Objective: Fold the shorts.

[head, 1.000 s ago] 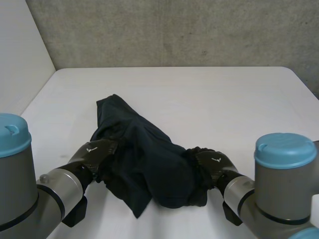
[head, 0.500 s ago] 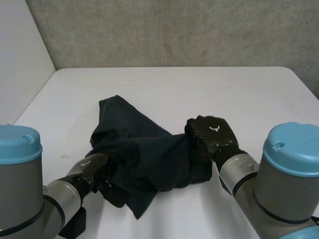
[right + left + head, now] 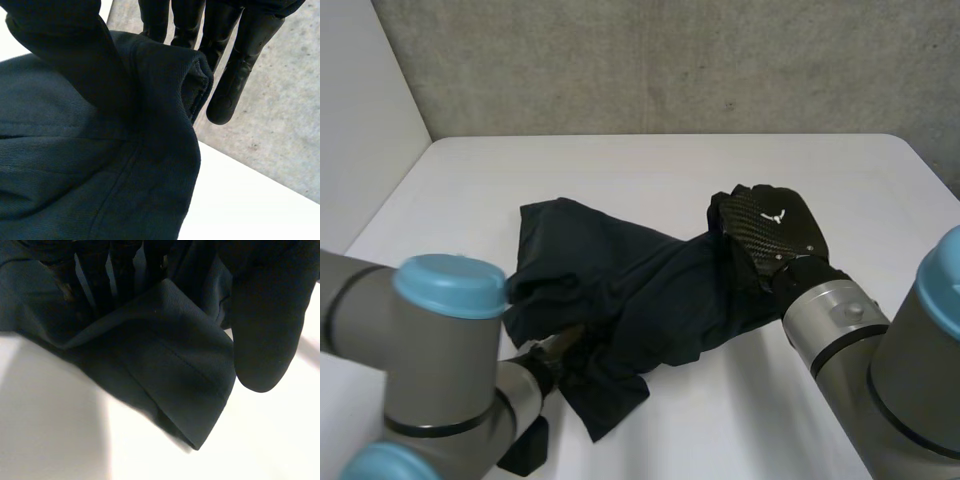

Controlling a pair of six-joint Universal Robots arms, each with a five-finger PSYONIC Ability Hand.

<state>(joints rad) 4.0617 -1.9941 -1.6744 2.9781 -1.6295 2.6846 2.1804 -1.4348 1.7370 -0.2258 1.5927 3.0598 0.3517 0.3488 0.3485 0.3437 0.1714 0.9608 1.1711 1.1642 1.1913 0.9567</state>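
While shorts [image 3: 640, 295] sprawl crumpled | white table [image 3: 620, 165]; grey concrete wall [image 3: 670, 60] behind

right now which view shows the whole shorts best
The head view: the shorts show nearly whole, bunched on the table. The left wrist view gives a hemmed corner in the left robot hand; the right wrist view, an edge pinched by the right robot hand.
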